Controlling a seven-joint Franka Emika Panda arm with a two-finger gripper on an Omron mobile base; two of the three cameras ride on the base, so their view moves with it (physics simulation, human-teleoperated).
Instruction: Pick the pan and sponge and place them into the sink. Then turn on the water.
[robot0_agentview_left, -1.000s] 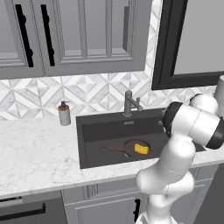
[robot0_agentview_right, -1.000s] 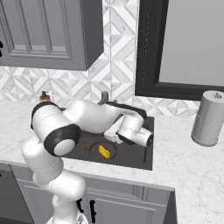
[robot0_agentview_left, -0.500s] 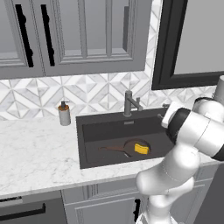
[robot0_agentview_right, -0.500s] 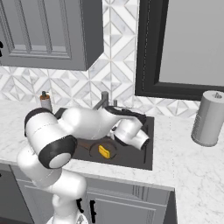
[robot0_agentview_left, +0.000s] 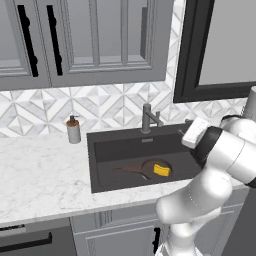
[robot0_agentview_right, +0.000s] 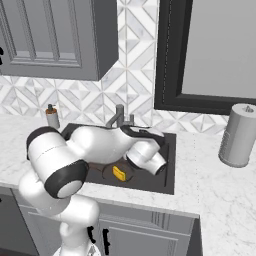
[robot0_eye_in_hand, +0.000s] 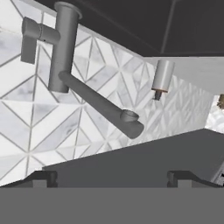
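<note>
Near faucet (robot0_eye_in_hand: 87, 83), claw (robot0_eye_in_hand: 112, 177) wide, empty

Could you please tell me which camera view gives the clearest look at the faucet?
The hand view: the faucet is large and close there, with its post, side handle and angled spout end all plain. The left base view shows it small at the back rim of the sink. In the right base view the arm covers its lower part.

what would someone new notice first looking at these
The big white robot arm bends over the dark sink, which already holds the pan with the yellow sponge lying in it. From the hand view the grey faucet looms close ahead of the open gripper, with no water running.
</note>
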